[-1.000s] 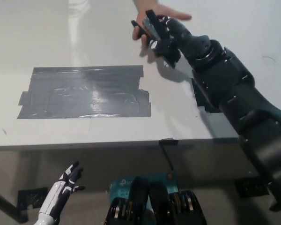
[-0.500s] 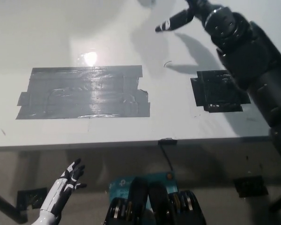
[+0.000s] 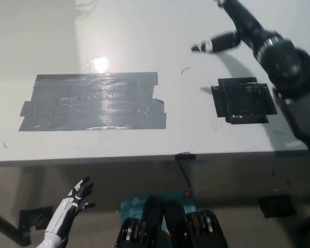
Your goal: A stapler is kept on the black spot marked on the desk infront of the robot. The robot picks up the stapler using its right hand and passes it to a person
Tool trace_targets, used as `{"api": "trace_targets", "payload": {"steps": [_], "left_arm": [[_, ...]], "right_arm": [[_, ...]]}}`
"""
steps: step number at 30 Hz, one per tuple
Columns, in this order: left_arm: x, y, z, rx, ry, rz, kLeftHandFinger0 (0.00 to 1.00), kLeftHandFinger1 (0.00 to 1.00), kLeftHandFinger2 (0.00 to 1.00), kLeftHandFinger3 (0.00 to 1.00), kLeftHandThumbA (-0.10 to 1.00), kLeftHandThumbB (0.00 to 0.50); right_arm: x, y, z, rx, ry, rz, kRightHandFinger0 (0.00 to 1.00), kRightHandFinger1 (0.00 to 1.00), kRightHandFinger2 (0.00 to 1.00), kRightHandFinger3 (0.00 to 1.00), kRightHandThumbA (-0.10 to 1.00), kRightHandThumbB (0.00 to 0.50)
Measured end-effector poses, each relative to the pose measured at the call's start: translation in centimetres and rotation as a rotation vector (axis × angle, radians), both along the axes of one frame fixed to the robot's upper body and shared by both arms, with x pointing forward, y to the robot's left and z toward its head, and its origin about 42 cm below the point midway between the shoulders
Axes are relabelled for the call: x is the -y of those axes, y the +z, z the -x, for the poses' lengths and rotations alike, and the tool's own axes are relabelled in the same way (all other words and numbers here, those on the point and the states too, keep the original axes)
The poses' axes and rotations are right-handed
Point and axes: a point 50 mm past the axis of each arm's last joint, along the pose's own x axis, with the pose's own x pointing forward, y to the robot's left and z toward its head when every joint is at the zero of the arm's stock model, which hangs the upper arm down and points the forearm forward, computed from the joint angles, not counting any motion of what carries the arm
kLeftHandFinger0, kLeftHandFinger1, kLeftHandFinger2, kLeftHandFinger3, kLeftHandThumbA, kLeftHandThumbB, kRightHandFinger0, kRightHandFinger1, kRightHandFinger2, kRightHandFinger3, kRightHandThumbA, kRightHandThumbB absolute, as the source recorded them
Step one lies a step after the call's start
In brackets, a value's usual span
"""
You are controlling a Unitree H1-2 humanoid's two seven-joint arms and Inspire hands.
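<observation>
No stapler shows anywhere in the head view. My black right hand (image 3: 228, 37) hangs over the far right of the white desk (image 3: 144, 46). It is open, its fingers are spread, and one finger points left. It holds nothing. The black taped spot (image 3: 243, 100) lies bare on the desk just below that hand. My white left hand (image 3: 72, 205) rests open below the desk's front edge at the lower left. No person's hand is in view.
A wide grey tape patch (image 3: 93, 101) covers the desk's left-centre. A small dark mark (image 3: 185, 70) lies between the patch and the black spot. The desk's front edge (image 3: 144, 157) runs across the picture, with floor below it.
A second ago my right hand held the stapler over a person's palm at the top. That palm and the stapler have left the view. My arm has swung right, uncovering the black spot.
</observation>
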Motion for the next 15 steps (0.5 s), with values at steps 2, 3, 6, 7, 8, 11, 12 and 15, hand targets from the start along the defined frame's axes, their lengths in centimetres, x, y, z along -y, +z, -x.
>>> {"api": "trace_targets", "payload": {"steps": [2, 3, 6, 7, 8, 11, 12, 15], "left_arm": [[0.0, 0.0, -0.1, -0.001, 0.000, 0.000, 0.85, 1.00, 1.00, 1.00, 0.99, 0.433], [0.0, 0.0, -0.1, -0.001, 0.000, 0.000, 0.85, 1.00, 1.00, 1.00, 1.00, 0.425], [0.1, 0.1, -0.5, 0.003, -0.002, 0.001, 0.86, 1.00, 1.00, 1.00, 1.00, 0.430], [0.2, 0.2, -0.6, 0.006, -0.003, 0.001, 0.87, 1.00, 1.00, 1.00, 1.00, 0.431], [0.2, 0.2, -0.8, 0.006, -0.003, 0.001, 0.88, 1.00, 1.00, 1.00, 1.00, 0.431], [0.2, 0.4, -1.2, 0.011, -0.005, 0.000, 0.88, 1.00, 1.00, 1.00, 1.00, 0.438], [0.3, 0.4, -1.3, 0.011, -0.005, 0.000, 0.88, 1.00, 1.00, 1.00, 1.00, 0.423], [0.3, 0.5, -1.7, 0.014, -0.007, -0.001, 0.90, 1.00, 1.00, 1.00, 0.98, 0.423]], "right_arm": [[1.1, -1.9, 1.1, -0.026, -0.011, -0.008, 1.00, 1.00, 1.00, 1.00, 0.88, 0.384], [1.4, -2.5, 1.4, -0.033, -0.013, -0.010, 1.00, 1.00, 1.00, 1.00, 0.79, 0.355], [2.9, -5.1, 3.6, -0.064, -0.027, -0.025, 1.00, 1.00, 1.00, 1.00, 0.79, 0.381], [3.5, -6.4, 4.7, -0.082, -0.030, -0.034, 1.00, 1.00, 1.00, 1.00, 0.77, 0.381], [4.0, -7.6, 5.7, -0.099, -0.034, -0.043, 1.00, 1.00, 1.00, 1.00, 0.77, 0.382], [4.8, -10.2, 8.4, -0.132, -0.033, -0.067, 1.00, 1.00, 1.00, 1.00, 0.78, 0.376], [4.9, -10.7, 9.0, -0.140, -0.032, -0.071, 1.00, 1.00, 1.00, 1.00, 0.77, 0.362], [5.3, -13.1, 12.2, -0.171, -0.027, -0.094, 1.00, 1.00, 1.00, 1.00, 0.77, 0.336]]}}
